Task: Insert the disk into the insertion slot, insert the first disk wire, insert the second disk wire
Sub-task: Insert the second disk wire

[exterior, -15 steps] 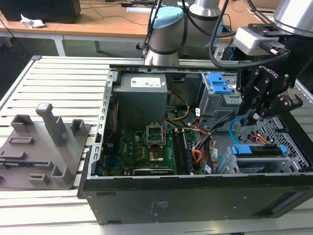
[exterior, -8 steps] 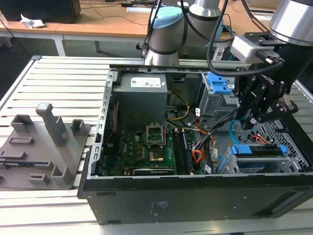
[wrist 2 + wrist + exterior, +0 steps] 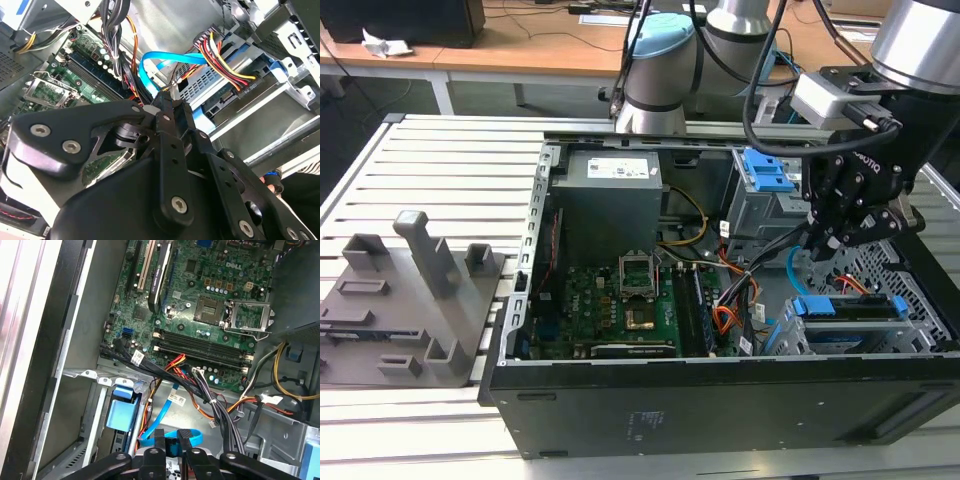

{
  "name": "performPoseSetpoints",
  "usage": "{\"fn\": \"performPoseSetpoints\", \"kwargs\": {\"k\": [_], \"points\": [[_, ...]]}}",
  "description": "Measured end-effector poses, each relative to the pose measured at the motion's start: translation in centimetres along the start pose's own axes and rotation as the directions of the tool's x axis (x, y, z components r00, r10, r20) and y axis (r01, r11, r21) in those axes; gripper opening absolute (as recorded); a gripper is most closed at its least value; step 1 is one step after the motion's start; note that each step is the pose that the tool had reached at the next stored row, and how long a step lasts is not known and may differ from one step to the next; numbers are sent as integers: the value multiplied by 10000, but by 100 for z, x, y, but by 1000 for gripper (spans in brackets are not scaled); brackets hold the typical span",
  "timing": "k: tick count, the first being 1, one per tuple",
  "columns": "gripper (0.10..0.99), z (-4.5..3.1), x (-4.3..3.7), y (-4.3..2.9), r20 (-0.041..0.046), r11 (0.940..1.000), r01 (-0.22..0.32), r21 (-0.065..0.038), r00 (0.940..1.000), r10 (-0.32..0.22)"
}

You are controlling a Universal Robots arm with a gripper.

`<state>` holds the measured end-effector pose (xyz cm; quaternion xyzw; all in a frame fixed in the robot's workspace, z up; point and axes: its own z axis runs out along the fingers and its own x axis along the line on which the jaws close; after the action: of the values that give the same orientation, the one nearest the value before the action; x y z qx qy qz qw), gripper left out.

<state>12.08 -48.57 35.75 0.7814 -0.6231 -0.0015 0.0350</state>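
The disk, silver in a blue carrier, lies inside the insertion slot at the case's front on the exterior view's right. In the second wrist view a black plug with red, yellow and black wires sits in the disk's end. The second disk wire, a thin light-blue cable, loops up to my gripper. In the first wrist view the gripper has its fingers pressed on the blue cable. My gripper hangs just above the slot.
A taller grey cage with a blue latch stands behind the gripper. The motherboard and the power supply fill the case's other side. Black and orange cable bundles cross beside the slot. A grey fixture plate lies outside the case.
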Motion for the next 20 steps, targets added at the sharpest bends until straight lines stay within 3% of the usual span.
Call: {"fn": "performPoseSetpoints", "kwargs": {"k": [3,4,5,6,7,10,12,16,18,19,20], "points": [[227,0,1,0,0,10000,3,0,10000,-3],[290,2,5,1,-6,10000,3,-1,10000,-3],[290,1,14,3,-132,10000,-2,-30,9999,2],[290,3,34,8,-354,10000,-15,-81,9994,12],[290,6,72,17,-466,9999,-22,-107,9989,17],[275,6,78,18,-467,9999,-21,-107,9989,16],[161,6,79,18,-466,9999,-22,-106,9989,17],[161,6,92,21,-467,9999,-21,-106,9989,16],[161,16,223,51,-458,9999,-21,-104,9990,16],[161,20,247,56,-382,10000,-17,-87,9993,14],[161,22,264,60,-249,10000,-10,-57,9997,8]]}}
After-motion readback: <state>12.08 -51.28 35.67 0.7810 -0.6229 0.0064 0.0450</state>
